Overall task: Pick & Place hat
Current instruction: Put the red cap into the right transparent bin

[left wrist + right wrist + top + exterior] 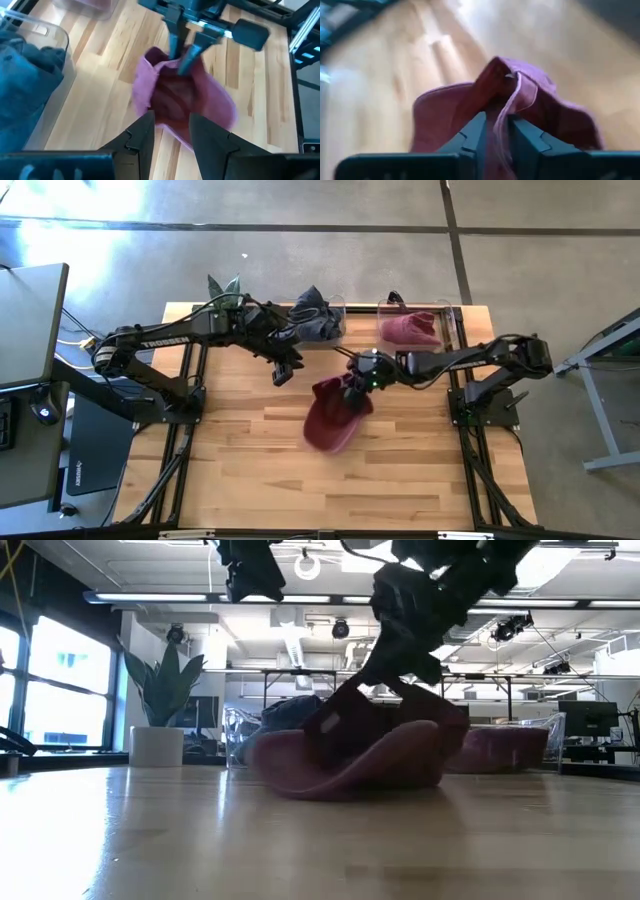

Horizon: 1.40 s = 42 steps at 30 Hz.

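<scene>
The soft maroon fabric hat (330,418) is lying near the centre of the light wooden plank tabletop (240,480), its brim drooping onto the wood in the low view, while the right gripper (357,388) is bearing on its 1 o'clock edge. In the right wrist view the two dark fingers (470,136) are standing narrowly apart with a fold of the hat's fabric between them; whether they are clamping that fold or letting it go cannot be told. The left gripper (283,370) is hanging at 11 o'clock from the hat, above the tabletop, its fingers (142,137) parted and carrying nothing. At the far edge, toward 12 o'clock, two clear plastic bins are standing side by side: the left bin (335,315) is holding dark blue-grey fabric and the right bin (447,315) is holding more maroon fabric. As a judgement, the task is sitting at mid-course: the hat is out on the open wood and is in neither bin, so either a firm grasp and a carry, or only a release and withdrawal, is remaining. The tabletop is resting on a black metal frame over a grey concrete floor (300,270); beyond it the low view is showing an office with a potted plant (165,690), ceiling strip lights and large windows.
</scene>
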Motion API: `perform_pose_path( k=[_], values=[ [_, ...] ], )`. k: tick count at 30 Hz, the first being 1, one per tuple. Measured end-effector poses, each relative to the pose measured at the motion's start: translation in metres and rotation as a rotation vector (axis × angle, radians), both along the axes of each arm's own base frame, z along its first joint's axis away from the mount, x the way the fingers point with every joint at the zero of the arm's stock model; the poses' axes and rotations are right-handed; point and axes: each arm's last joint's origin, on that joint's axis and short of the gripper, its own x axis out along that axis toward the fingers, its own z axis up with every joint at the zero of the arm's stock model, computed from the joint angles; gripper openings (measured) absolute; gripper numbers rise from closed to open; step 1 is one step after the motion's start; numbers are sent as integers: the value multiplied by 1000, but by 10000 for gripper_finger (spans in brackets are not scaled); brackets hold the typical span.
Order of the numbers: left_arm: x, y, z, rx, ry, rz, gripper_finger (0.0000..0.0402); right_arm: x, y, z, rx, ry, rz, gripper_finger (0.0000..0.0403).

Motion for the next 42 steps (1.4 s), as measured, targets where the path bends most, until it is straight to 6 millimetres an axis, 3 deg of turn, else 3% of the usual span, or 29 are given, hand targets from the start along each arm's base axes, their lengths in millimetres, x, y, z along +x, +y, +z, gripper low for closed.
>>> perform_pose_path(
  k=[3,6,11,16,21,25,31,35,38,42],
  values=[
    [0,0,0,0,0,0,119,-1,2,-8,164,-97,-3,103],
    [0,0,0,-6,1,-6,119,2,6,-4,302,-166,80,144],
    [-5,-2,-3,-24,49,-25,119,7,11,13,516,-145,191,211],
    [-12,-3,-4,-22,99,-25,119,8,12,23,704,-90,264,234],
    [-18,-4,-8,-21,169,-40,119,10,11,27,705,-118,270,235],
    [-23,-5,-11,1,227,-60,119,7,7,17,627,-53,85,207],
    [-28,-5,-8,27,233,-54,119,-9,1,5,502,105,-279,84],
    [-28,-8,-10,30,234,-81,119,-27,2,15,450,138,-457,11],
    [-25,-12,-20,33,248,-91,119,-39,5,23,462,173,-438,28],
    [-25,-20,-31,18,240,-117,119,-57,3,30,510,252,-402,106]
  ],
)
